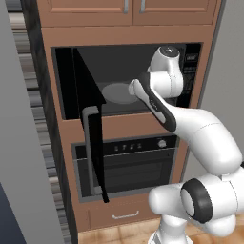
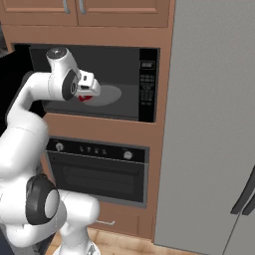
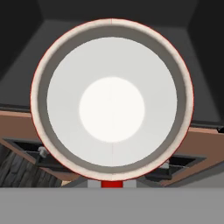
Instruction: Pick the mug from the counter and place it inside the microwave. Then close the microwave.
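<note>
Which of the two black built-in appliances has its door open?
The upper one, the microwave: its door is swung out left, turntable exposed. The oven with knobs below is shut.

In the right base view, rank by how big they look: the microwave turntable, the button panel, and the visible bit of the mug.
1. turntable, largest, partly behind the gripper.
2. button panel, tall and narrow; close to the turntable, so unsure.
3. mug, just a red sliver.

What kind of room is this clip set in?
A rendered home kitchen, most likely: a built-in microwave with its door swung open, a black oven below it, brown wooden cabinets above.
</note>
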